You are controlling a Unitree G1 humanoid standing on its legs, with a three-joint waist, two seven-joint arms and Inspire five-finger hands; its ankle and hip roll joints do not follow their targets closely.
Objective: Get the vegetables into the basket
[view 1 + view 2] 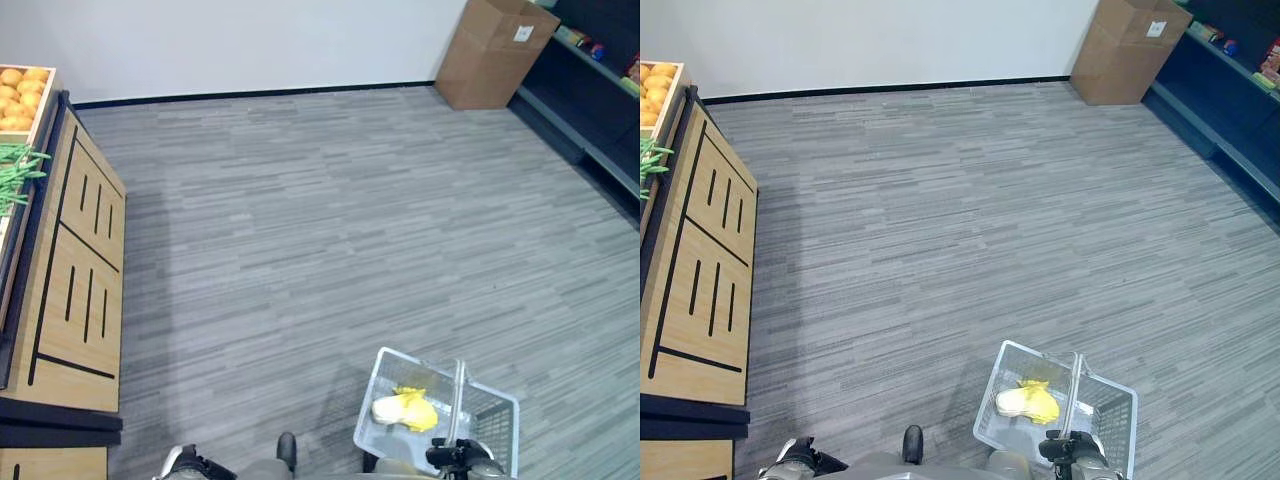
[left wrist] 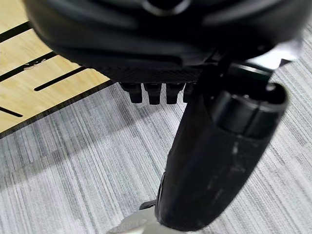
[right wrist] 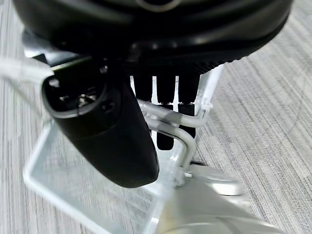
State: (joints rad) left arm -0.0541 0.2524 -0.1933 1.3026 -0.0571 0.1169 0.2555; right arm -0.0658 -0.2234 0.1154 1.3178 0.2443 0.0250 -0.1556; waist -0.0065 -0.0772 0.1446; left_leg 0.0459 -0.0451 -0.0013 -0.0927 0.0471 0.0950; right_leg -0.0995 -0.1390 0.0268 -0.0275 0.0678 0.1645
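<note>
On the far left a wooden display stand (image 1: 80,270) holds oranges (image 1: 20,90) and green vegetables (image 1: 15,170). Grey striped carpet (image 1: 330,220) runs to a white wall (image 1: 250,40). The left robot hand (image 2: 214,161) hangs over the carpet, fingers spread, holding nothing. Near right, the right robot hand (image 3: 161,102) is clamped on the handle of a clear basket (image 1: 385,375) holding a yellow item (image 1: 412,408). Far right stand a cardboard box (image 1: 490,50) and dark shelves (image 1: 600,90).
</note>
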